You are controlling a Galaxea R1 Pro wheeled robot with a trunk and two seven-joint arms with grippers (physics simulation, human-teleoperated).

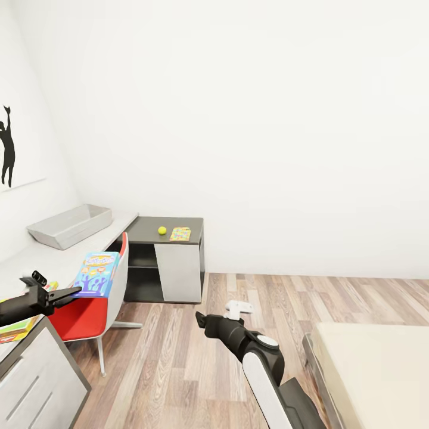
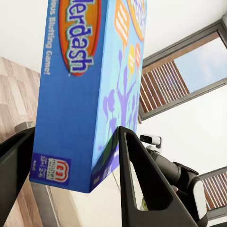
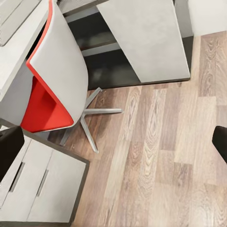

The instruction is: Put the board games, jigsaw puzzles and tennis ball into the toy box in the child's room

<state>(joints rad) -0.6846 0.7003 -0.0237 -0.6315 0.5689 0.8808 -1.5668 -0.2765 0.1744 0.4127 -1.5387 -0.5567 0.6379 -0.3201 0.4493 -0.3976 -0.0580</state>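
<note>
A long pale table [image 1: 65, 253] runs along the wall. On its far end sits the grey toy box [image 1: 71, 225]. Nearer along it, my left gripper [image 1: 70, 291] clamps a blue board game [image 1: 96, 274] above a red chair [image 1: 89, 307]. My right gripper [image 1: 205, 319] hangs wide open, empty, over the floor beside the table. A tennis ball [image 1: 162, 230] rests on the table's dark end.

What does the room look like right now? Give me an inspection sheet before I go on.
Surface: pale table with lower dark section.
Job's things: toy box on table; tennis ball and jigsaw puzzle on dark section, apart; blue board game clamped in left gripper; colourful box at table edge.
Clutter: red chair at the table.
Grippers: left jaws shut on game; right gripper over floor, empty, jaws apart.
Cables: nothing seen.
Surroundings: wood floor, bed, silhouette picture.
</note>
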